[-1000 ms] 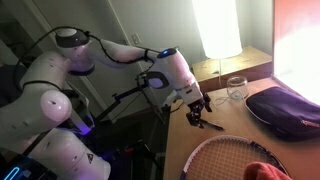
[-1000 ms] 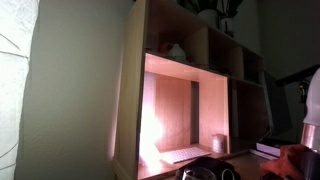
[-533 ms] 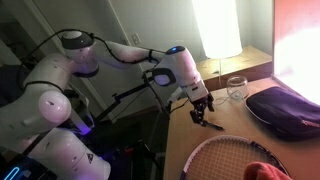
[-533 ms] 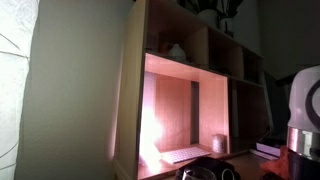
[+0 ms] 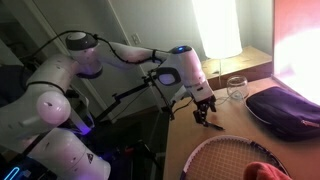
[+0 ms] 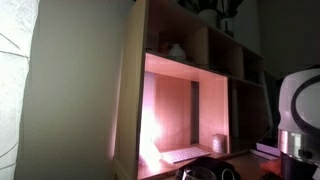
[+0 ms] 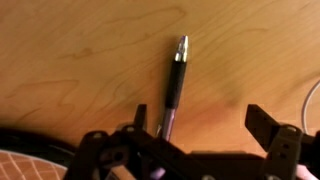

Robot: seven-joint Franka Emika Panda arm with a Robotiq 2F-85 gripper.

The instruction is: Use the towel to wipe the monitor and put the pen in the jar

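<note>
1. Pen (image 7: 173,85): the lower end is hidden behind the gripper (image 7: 200,125) body in the wrist view. In an exterior view it is too small to make out.
2. Racket (image 5: 225,158): the head is cut off by the bottom picture edge, at the near edge of the table (image 5: 235,118). In the wrist view only a sliver of strings shows.
3. Red item (image 5: 266,172): cut off at the bottom edge, shape indeterminate.
4. Dark bag (image 5: 285,108): cut off by the right picture edge.
5. Arm (image 6: 298,105): nearly all in clear view, cropped at the left edge.
6. Bright panel (image 5: 217,25): washed out by glare, surface unreadable.
</note>
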